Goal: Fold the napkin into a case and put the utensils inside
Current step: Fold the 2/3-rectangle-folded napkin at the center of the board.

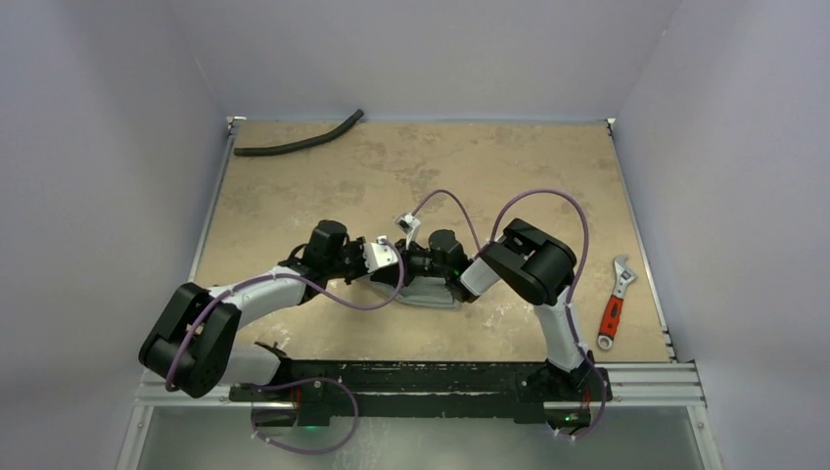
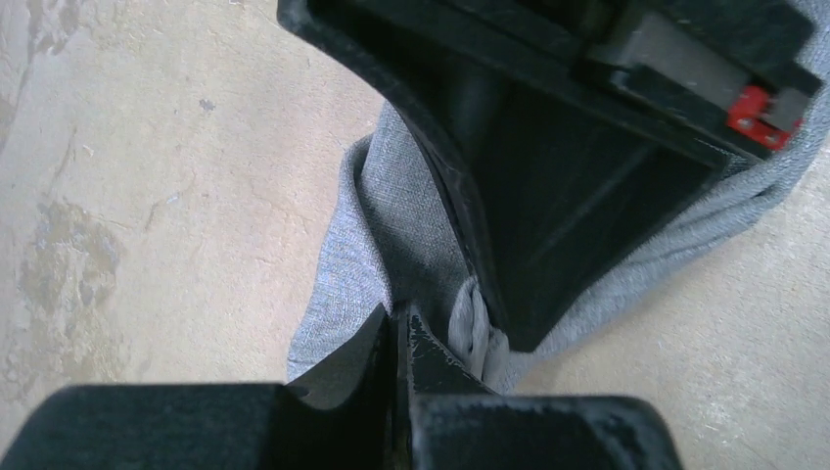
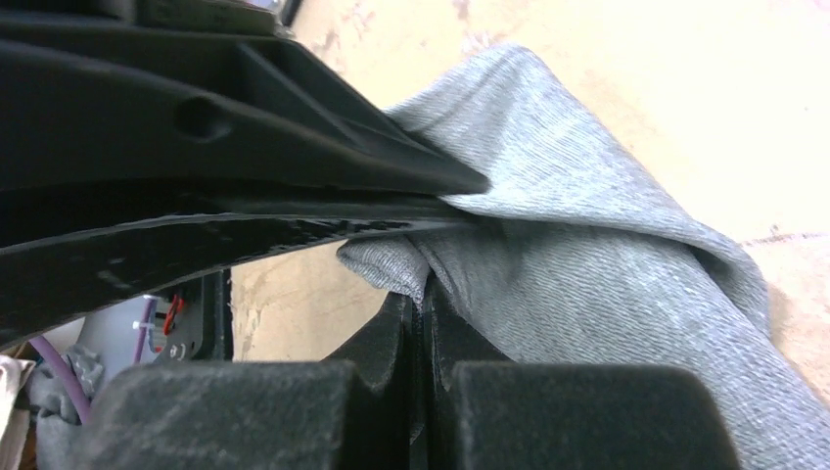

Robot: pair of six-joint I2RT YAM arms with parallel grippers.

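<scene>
Since both jaws meet tip to tip over worktop [image 1: 391,166], neither arm nearer napkin [image 3: 607,245]. Left jaws together, pinching its fold; right jaws clamped on its edge. Cloth bunched beneath both, long axis jaw to jaw.

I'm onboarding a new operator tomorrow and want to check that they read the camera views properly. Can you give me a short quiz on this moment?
1. True or false: the red-handled wrench lies off to the right, apart from the napkin.
2. Multiple choice: the right gripper is shut on A) a spoon, B) the napkin, C) nothing.
3. Short answer: where on the table does the black hose lie?

Key: 1 true; 2 B; 3 at the far left corner.
</scene>
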